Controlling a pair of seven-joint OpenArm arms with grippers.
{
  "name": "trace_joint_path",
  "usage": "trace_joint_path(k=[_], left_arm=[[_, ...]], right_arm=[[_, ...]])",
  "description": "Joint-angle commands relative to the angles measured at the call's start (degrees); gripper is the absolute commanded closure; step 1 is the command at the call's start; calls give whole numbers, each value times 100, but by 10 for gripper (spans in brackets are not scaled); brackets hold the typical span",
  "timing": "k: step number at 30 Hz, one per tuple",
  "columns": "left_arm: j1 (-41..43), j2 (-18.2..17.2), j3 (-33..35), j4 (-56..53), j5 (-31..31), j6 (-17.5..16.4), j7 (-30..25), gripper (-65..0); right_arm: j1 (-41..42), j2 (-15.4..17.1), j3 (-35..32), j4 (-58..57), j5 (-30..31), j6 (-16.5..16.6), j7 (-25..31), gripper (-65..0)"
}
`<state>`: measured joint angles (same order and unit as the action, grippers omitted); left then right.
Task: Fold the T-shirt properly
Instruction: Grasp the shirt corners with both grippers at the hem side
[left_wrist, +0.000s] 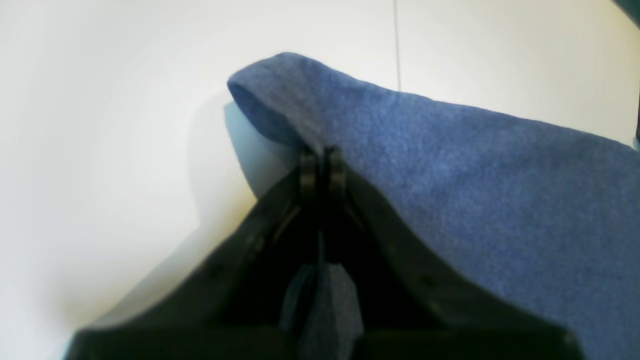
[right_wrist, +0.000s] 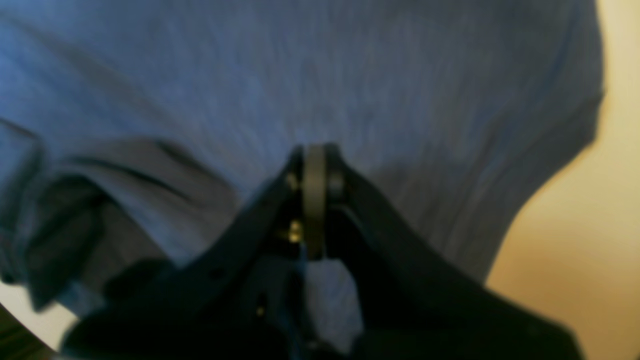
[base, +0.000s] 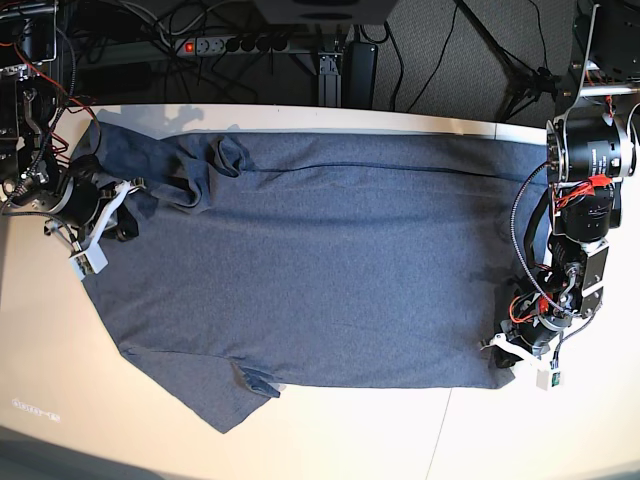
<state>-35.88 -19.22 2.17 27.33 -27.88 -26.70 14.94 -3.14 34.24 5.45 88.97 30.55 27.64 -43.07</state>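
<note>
Only my left gripper (left_wrist: 322, 160) is clenched on one end of the T-shirt (base: 320, 270), spread flat, no fold made yet.

I see the T-shirt (base: 300, 270), heathered slate-blue, spread nearly flat across the counter (base: 350, 440), plain side up, one sleeve bunched at its far corner, another lying flat near me.

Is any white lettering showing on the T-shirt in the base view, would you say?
No, the T-shirt lies spread on the table with only plain blue fabric facing up.
</note>
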Motion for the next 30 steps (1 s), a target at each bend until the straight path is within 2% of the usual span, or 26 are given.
trace_joint_path(k=[1,7,11,14,19,20,22,24,30], left_arm=[[-188,-61,-11,76,-52,-232,-146,0],[-186,-63,-11,76,-50,-232,-140,0],[-186,-61,-11,76,-50,-232,11,0],[-188,-63,-11,76,-50,-232,11,0],[-186,-61,-11,76,-50,-232,15,0],[-186,-61,-11,76,-50,-232,35,0],[-186,-63,-11,76,-50,-232,63,0],[-186,-63,-11,76,-50,-232,105,0],[-160,-66,-11,76,-52,-232,181,0]], right_arm=[[94,114,149,190,52,-66,131,0],[531,118,645,409,13,-66,129,0],[970,133,798,227,-354,-68,146,0],[1394,129,798,-380,-647,-74,385,0],[2315,129,798,-1910,-675,-81,841,0],[2514,129,798,-2229,-675,-81,914,-26],[2889,129,798,-2855,-673,-83,1034,-175],[3244,127,798,-3493,-588,-81,1095,-270],[4155,79,798,-5567,-334,-94,1274,-278]])
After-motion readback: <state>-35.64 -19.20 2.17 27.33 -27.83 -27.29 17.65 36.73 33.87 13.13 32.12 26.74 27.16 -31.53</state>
